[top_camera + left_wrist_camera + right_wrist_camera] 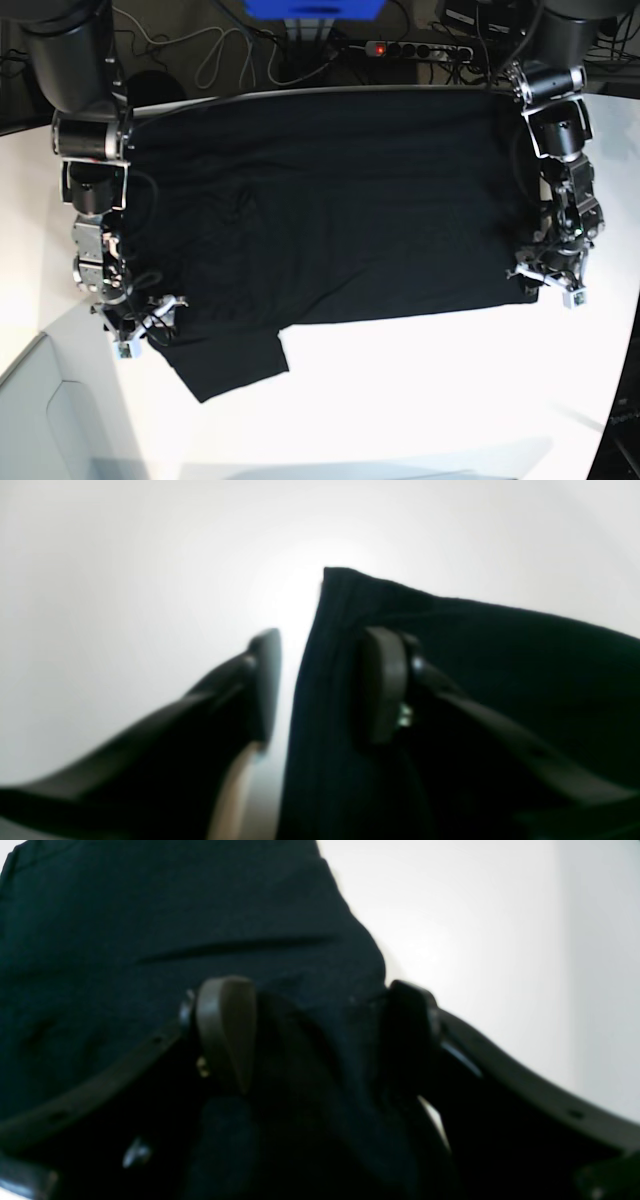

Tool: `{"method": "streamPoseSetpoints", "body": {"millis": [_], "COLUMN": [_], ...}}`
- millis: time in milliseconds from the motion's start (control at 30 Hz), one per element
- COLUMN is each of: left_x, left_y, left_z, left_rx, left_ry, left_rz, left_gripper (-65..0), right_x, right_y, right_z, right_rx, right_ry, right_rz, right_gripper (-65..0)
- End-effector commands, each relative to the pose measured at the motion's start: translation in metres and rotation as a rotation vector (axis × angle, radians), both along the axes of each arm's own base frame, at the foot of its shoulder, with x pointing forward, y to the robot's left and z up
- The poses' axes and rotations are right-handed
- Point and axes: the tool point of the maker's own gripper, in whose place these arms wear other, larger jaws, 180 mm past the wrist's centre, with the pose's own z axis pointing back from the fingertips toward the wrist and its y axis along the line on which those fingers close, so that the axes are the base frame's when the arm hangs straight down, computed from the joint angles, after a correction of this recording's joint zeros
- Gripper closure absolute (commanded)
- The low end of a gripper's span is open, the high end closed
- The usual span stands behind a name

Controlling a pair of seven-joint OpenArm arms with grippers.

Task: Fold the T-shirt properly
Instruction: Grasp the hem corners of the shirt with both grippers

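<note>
While the large black cloth T-shirt (330,210) lies spread plain side up across the white table (420,400), you have both grippers low at its near edge, one at each end.

Nearest you, a short sleeve pokes out over the table by the right gripper (145,322). In the right wrist view its jaws stand wide with a bunched fold of black cloth between the pads, and nothing is pinched.

At the opposite end, the left gripper (550,278) sits at the shirt's other near corner. The left wrist view shows its jaws parted too, one pad against the hem and the other over bare table, so the cloth is loose.

Farther back, the shirt reaches the table's far edge, near cables and a power strip (420,48). The matched placement suggests a fold across the shirt's full width.
</note>
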Motion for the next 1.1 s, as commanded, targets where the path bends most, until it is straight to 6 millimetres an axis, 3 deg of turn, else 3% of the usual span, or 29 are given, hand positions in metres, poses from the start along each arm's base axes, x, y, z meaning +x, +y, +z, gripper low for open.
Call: {"method": "streamPoseSetpoints", "body": {"millis": [0,100,400,600,667,733,900,1067], "left_x": [0.016,0.017,0.017,0.008,0.006,0.006,0.013,0.015], "left_y": [0.007,0.008,-0.004,-0.002,-0.002,-0.003,-0.008,-0.008], "left_z": [0.025,0.026,0.018,-0.008,-0.011,-0.011,0.008,0.013], "left_rx": [0.018,0.02,0.0,-0.052,-0.057,-0.057,-0.04,-0.031], "left_ry": [-0.072,-0.074,-0.065,0.002,0.011,0.018,0.031,0.028], "left_rz": [-0.005,0.001,-0.007,0.028,0.031,0.026,-0.009,-0.015], "left_gripper": [-31.8,-35.4,-36.0,-35.3,-31.2,-22.4,-0.9,0.0], "right_x": [-0.009,-0.009,-0.008,-0.005,-0.004,-0.004,-0.003,-0.004], "right_y": [-0.004,-0.004,-0.003,-0.006,-0.005,-0.01,-0.016,-0.017], "right_z": [-0.01,-0.01,-0.01,-0.003,-0.002,-0.001,0.002,0.001], "right_rx": [-0.028,-0.028,-0.027,-0.037,-0.038,-0.045,-0.055,-0.054], "right_ry": [0.076,0.075,0.075,0.056,0.055,0.052,0.048,0.049], "right_rz": [0.007,0.007,0.008,0.011,0.013,0.009,0.004,0.002], "right_gripper": [-39.7,-39.7,-39.7,-39.3,-39.1,-38.1,-24.5,-6.5]}}
